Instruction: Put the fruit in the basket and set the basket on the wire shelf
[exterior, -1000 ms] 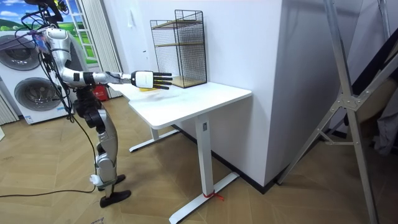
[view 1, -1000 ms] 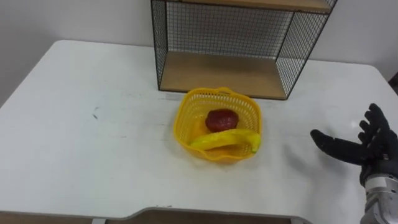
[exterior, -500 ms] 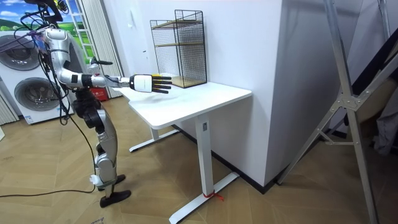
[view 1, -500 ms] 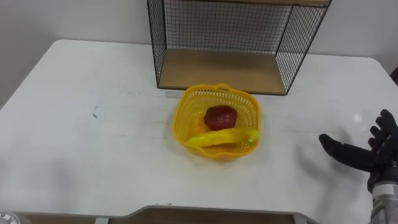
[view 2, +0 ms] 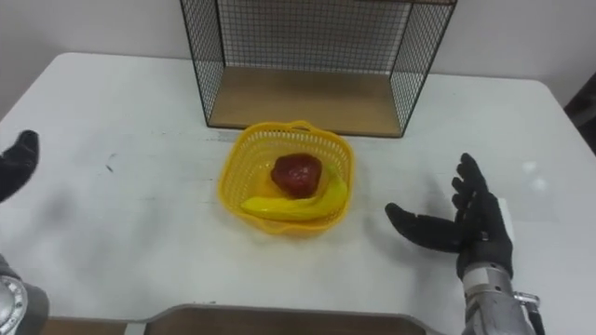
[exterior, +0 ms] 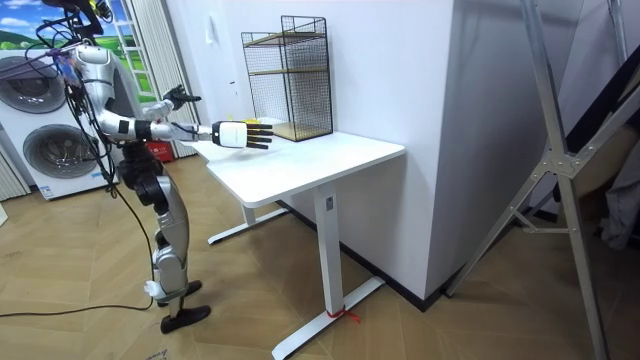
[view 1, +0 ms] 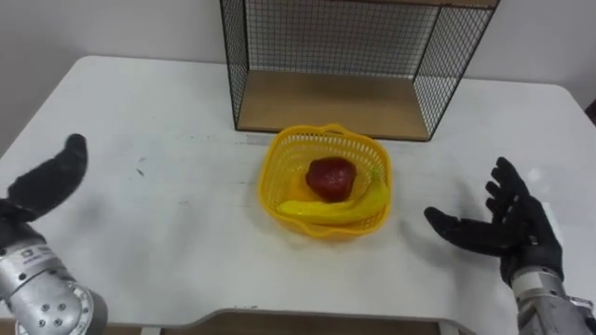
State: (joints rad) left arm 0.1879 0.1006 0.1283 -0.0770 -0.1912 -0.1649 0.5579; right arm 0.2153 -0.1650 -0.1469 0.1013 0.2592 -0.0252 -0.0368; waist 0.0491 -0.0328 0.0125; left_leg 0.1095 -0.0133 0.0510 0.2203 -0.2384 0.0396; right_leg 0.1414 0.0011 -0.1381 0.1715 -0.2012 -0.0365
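Note:
A yellow plastic basket (view 1: pixel 279 166) (view 2: pixel 240 164) stands on the white table (view 1: pixel 168 102) just in front of the black wire shelf (view 1: pixel 242 56) (view 2: pixel 200 46). A dark red fruit (view 1: pixel 331 177) (view 2: pixel 296 174) and a yellow banana (view 1: pixel 335 209) (view 2: pixel 293 206) lie inside the basket. My right hand (view 1: pixel 507 228) (view 2: pixel 470 223) hovers open to the right of the basket, palm turned toward it, apart from it. My left hand (view 1: pixel 51 177) (view 2: pixel 17 160) is raised open at the far left, well away from the basket. In the room view I stand at the table's end with my right hand (exterior: pixel 240 134) stretched over it.
The wire shelf has a wooden bottom board (view 1: pixel 326 107) open toward me, right behind the basket. The table's front edge (view 1: pixel 326 321) runs close below the basket. Washing machines (exterior: pixel 45 140) stand behind me in the room view.
My left hand has come up into view at the left. My right hand has moved in toward the basket. The banana has settled a little lower in the basket.

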